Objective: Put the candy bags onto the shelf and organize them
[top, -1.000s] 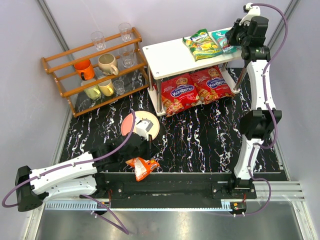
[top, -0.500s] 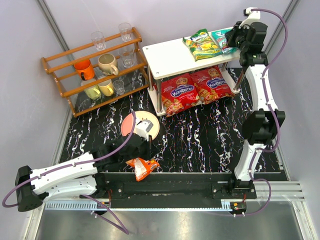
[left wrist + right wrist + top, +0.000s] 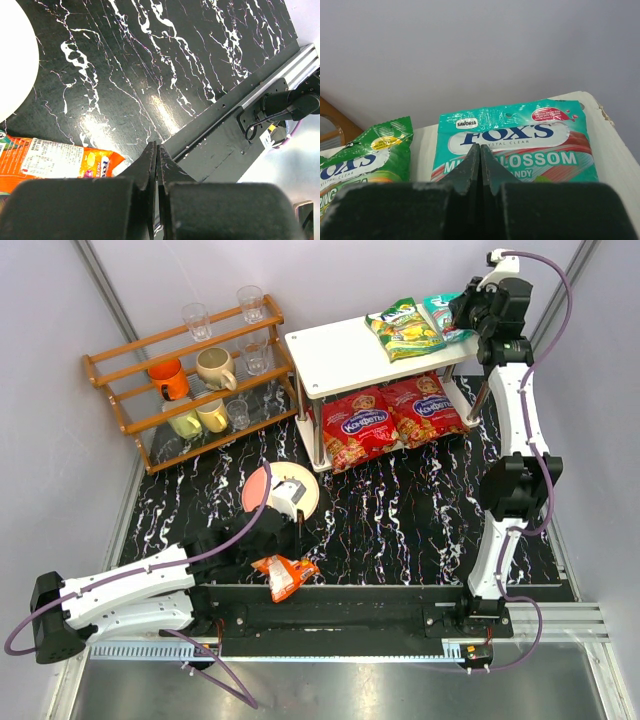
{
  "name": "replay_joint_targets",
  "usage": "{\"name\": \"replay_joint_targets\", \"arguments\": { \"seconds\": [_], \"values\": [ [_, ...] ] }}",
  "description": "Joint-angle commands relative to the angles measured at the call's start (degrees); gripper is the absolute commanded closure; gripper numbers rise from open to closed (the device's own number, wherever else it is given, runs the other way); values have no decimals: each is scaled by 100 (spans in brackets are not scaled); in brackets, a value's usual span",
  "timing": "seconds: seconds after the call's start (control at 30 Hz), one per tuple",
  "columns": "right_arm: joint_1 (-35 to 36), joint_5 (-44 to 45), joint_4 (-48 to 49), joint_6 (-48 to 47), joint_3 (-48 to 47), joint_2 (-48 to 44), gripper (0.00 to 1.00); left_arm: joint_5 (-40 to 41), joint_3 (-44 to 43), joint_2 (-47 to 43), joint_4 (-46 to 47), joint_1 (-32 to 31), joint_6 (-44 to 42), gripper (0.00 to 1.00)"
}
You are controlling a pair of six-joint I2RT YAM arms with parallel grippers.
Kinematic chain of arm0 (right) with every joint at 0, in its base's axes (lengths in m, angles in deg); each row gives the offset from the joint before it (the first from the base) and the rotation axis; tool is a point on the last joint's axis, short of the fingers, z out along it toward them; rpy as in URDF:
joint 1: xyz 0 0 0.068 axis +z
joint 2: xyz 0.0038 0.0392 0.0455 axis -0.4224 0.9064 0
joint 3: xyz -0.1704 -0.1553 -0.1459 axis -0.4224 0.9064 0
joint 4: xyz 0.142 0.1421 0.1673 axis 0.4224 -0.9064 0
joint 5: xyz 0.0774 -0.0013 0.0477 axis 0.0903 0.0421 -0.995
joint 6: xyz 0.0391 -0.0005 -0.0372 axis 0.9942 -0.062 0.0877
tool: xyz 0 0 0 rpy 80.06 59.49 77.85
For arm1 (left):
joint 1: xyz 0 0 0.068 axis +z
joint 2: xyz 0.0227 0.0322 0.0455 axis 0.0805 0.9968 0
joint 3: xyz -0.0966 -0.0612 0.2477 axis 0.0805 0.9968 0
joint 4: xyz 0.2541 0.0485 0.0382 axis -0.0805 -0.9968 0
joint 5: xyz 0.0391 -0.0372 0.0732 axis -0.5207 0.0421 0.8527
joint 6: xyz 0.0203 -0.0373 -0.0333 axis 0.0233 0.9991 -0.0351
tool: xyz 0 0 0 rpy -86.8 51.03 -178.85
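Tool L point(image 3: 157, 150) shut, empty, by orange bag point(image 3: 55, 162), maybe touching, tool R point(image 3: 480, 152) shut, empty, over teal bag point(image 3: 515, 140)

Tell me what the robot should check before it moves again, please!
1. Teal bag on top of the shelf: ok.
2. Yellow-green bag beside it on top: ok.
3. Red bags on the lower tier: ok.
4. Orange bag on the shelf: not ok, it lies on the table by the left pincer.
5. Left pincer open to grab it: not ok, shut with nothing between its tips.
6. Right pincer free of the teal bag: cannot tell, its shut tips hide the contact.
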Motion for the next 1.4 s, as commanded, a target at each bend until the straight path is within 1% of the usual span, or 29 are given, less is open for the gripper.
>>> {"name": "replay_joint_targets", "arguments": {
  "seconds": [0.0, 0.07, 0.2, 0.3, 0.37, 0.4, 0.43, 0.47, 0.5, 0.53, 0.57, 0.6, 0.63, 0.67, 0.7, 0.73, 0.77, 0.8, 0.87, 0.9, 0.97, 1.0, 1.03, 1.1, 1.13, 1.17, 1.23, 1.27, 1.37],
  "values": [
    [56, 100, -1063, 160, -280, -71, 92, -28, -116, -135, 107, 25, 2, 100],
    [47, 30, -1237, 204, -1009, -36, 87, -19, -169, -143, 81, 25, -15, 100],
    [56, -155, -1511, 414, -2300, 8, 82, 51, -326, -196, -7, 25, -42, 100],
    [64, -365, -1520, 660, -2190, -395, 79, 174, -406, -284, -60, 34, -59, 100],
    [247, -506, -1398, 792, -1445, -1027, 76, 271, -450, -363, -121, 42, -68, 100],
    [371, -489, -1275, 872, -554, -1290, 66, 376, -502, -389, -182, 51, -60, 100],
    [520, -428, -1161, 898, -102, -1841, 59, 420, -546, -425, -218, 51, -77, 99],
    [930, -428, -1116, 890, 286, -2082, 53, 464, -582, -495, -244, 51, -77, 98],
    [1195, -384, -1177, 768, 968, -2328, 45, 543, -652, -539, -314, 60, -103, 96],
    [1476, -262, -1247, 741, 1340, -2809, 33, 605, -687, -591, -358, 69, -112, 93],
    [2097, -78, -1187, 749, 1771, -3074, 30, 649, -748, -679, -402, 69, -130, 92],
    [2390, 28, -1029, 854, 2810, -3382, 24, 788, -784, -723, -525, 78, -165, 88],
    [2733, 195, -836, 916, 3351, -3968, 14, 894, -819, -776, -604, 86, -182, 77],
    [2971, 544, -460, 1038, 3862, -4252, 11, 991, -845, -872, -692, 86, -183, 74],
    [3365, 652, -309, 1370, 4806, -4516, 11, 1166, -889, -917, -832, 95, -183, 70],
    [3482, 740, -194, 1599, 5233, -4945, 10, 1255, -890, -987, -903, 104, -183, 65],
    [3570, 811, -71, 1793, 5621, -5123, 8, 1360, -898, -1101, -982, 104, -174, 51],
    [3763, 873, -70, 2108, 6286, -5273, 8, 1579, -890, -1163, -1122, 113, -113, 48],
    [3966, 952, -139, 2348, 6887, -5590, 6, 1817, -785, -1338, -1272, 113, -42, 38],
    [4045, 996, -184, 2680, 7430, -5695, 6, 2018, -732, -1391, -1325, 121, 10, 35],
    [4440, 1022, 8, 3294, 8030, -5977, 5, 2230, -609, -1496, -1465, 148, 89, 32],
    [4615, 1092, 96, 3533, 8537, -6038, 5, 2362, -556, -1506, -1501, 165, 177, 28],
    [5122, 1180, 271, 3753, 8743, -6056, 5, 2398, -521, -1532, -1528, 200, 213, 27],
    [5782, 1636, 387, 4421, 9077, -5926, 5, 2442, -433, -1532, -1563, 236, 283, 25],
    [6421, 1803, 483, 4658, 9105, -5681, 5, 2425, -406, -1515, -1563, 271, 292, 25],
    [6793, 2170, 536, 5174, 9122, -5522, 5, 2407, -380, -1515, -1563, 280, 301, 25],
    [7278, 2480, 816, 5800, 9157, -5058, 6, 2398, -371, -1497, -1563, 288, 327, 24],
    [7680, 2682, 1009, 6386, 9210, -4915, 6, 2390, -380, -1488, -1563, 289, 319, 24],
    [8105, 2991, 1801, 7180, 9360, -4344, 9, 2363, -406, -1515, -1589, 297, 310, 24]
  ]
}}
